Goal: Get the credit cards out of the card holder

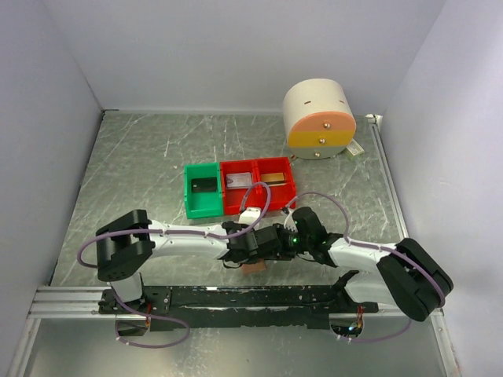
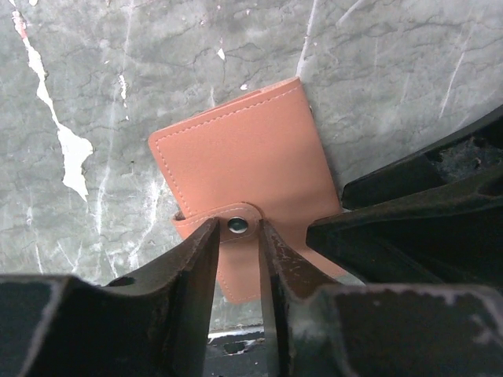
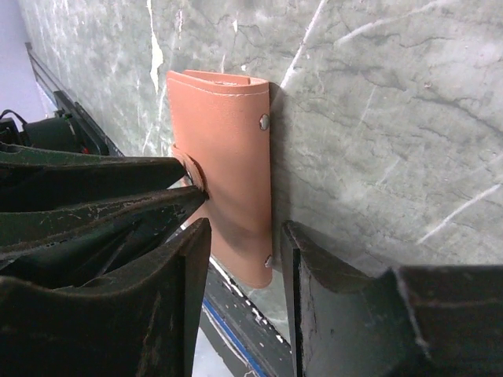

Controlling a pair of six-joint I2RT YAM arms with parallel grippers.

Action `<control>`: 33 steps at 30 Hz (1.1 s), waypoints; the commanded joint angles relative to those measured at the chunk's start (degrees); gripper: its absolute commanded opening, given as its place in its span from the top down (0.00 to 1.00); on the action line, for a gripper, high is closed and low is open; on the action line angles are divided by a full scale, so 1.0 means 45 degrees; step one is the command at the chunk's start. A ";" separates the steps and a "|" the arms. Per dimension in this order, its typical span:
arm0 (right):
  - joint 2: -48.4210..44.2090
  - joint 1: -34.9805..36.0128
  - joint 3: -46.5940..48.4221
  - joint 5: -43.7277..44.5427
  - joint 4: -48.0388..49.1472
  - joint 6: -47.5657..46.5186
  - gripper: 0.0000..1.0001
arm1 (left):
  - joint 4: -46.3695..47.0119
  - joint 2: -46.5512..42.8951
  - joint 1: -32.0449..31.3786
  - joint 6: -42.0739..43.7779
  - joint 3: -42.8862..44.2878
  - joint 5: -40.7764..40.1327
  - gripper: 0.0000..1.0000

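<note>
The card holder (image 2: 244,157) is a tan leather wallet lying closed on the table, its snap strap (image 2: 237,226) fastened. My left gripper (image 2: 238,236) has its jaws drawn in narrowly on both sides of the strap's snap tab, touching it. My right gripper (image 3: 244,236) stands open astride the holder's (image 3: 228,141) spine edge, one finger over the leather and one on the table beside it. In the top view only a sliver of the holder (image 1: 253,268) shows under both grippers. Credit cards lie in the bins: a dark one (image 1: 203,185), a silver one (image 1: 238,181) and a gold one (image 1: 273,176).
A green bin (image 1: 191,203) and two joined red bins (image 1: 253,198) stand just beyond the grippers. A big cream cylinder with an orange band (image 1: 318,118) sits at the back right. White walls enclose the table, and a black rail (image 1: 251,302) runs along its near edge.
</note>
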 commanded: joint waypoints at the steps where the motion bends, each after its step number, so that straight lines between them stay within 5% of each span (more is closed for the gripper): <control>1: 0.0347 0.0070 0.0187 -0.0372 0.0567 -0.0008 0.59 | -0.0305 0.0148 -0.0170 -0.0308 0.0125 -0.0283 0.66; 8: 0.0975 0.0129 0.0232 -0.1037 0.1490 0.0213 0.63 | 0.0808 -0.0508 -0.0173 -0.0268 -0.0743 -0.0176 0.74; 14: 0.0781 0.0120 0.0331 0.0090 0.0734 0.0267 0.99 | 0.1379 -0.1266 -0.0173 -0.0452 -0.1374 -0.0341 0.75; 23: 0.0757 0.0121 0.0464 0.0155 0.0290 -0.0051 1.00 | 0.1827 -0.2294 -0.0173 -0.0803 -0.2256 -0.0554 0.81; 24: 0.0730 0.0120 0.0453 0.0143 0.0352 -0.0040 1.00 | 0.1816 -0.2303 -0.0173 -0.0820 -0.2283 -0.0563 0.79; 28: 0.0657 0.0141 0.0494 -0.0151 0.0571 0.0025 1.00 | 0.2252 -0.2242 -0.0162 -0.0379 -0.2133 -0.0364 0.47; 33: 0.0889 0.0159 0.0784 -0.0143 0.0243 -0.0192 1.00 | 0.2130 -0.1365 -0.0173 -0.0103 -0.1104 -0.0235 0.33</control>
